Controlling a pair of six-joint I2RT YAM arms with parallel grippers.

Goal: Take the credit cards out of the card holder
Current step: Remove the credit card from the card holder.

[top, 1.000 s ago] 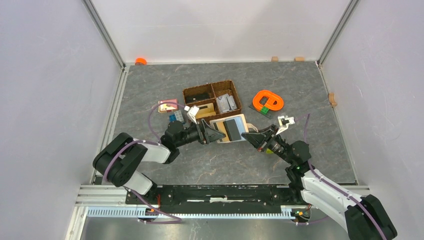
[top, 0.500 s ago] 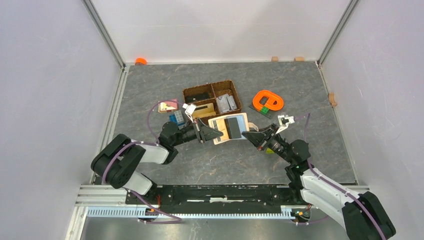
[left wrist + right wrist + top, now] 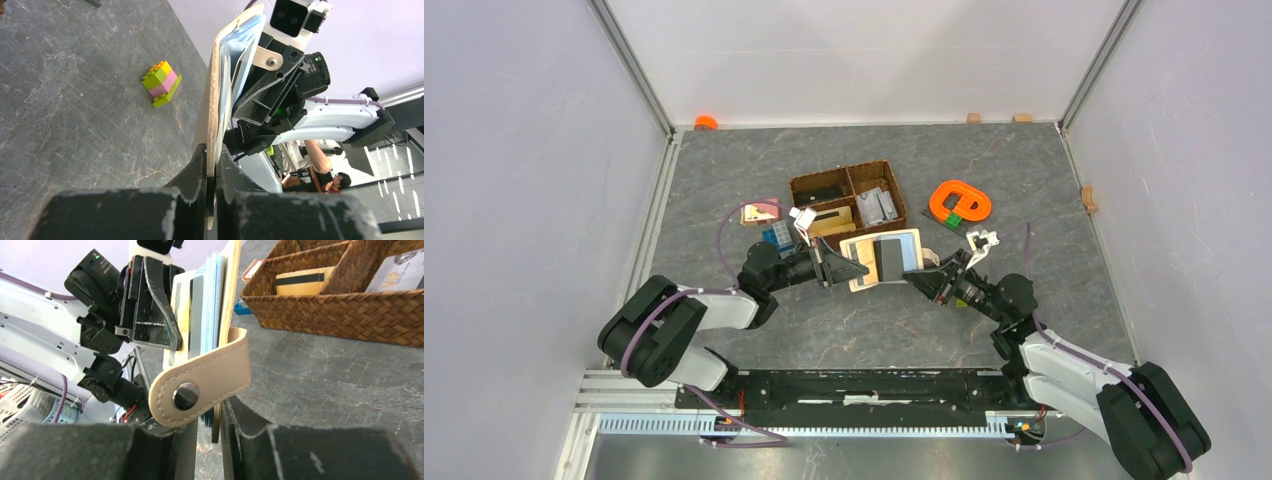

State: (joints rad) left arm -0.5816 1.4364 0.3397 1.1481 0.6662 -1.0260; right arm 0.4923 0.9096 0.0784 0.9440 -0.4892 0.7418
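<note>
My left gripper (image 3: 214, 162) is clamped tight on the left edge of the card holder (image 3: 861, 262). The holder is spread open between my two arms over the grey table (image 3: 1024, 200), just in front of the woven basket (image 3: 340, 315). A dark card (image 3: 889, 258) sits in its pale blue inside. The jaws of my right gripper (image 3: 210, 427) stand either side of the holder's right edge, beneath the snap tab (image 3: 205, 385). I cannot tell whether they press on it.
</note>
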